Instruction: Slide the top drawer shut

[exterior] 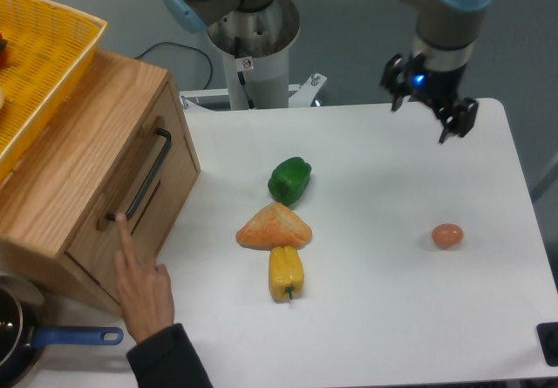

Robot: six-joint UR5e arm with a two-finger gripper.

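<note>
The top drawer (177, 163) is the light oak front of the wooden cabinet at the left. Its long black bar handle (145, 177) runs diagonally, and the front looks flush with the cabinet's side. My gripper (426, 119) hangs far off over the table's back right corner. It is open, with nothing between its fingers. A person's hand (144, 281) reaches in from the bottom left, its index finger touching the drawer front just below the handle's lower end.
A green pepper (290, 180), an orange wedge-shaped item (274, 227) and a yellow pepper (286, 272) lie mid-table, with a brown egg (447, 235) to the right. A yellow mesh basket (48, 52) sits on the cabinet. A blue-handled pan (74, 336) is at the bottom left.
</note>
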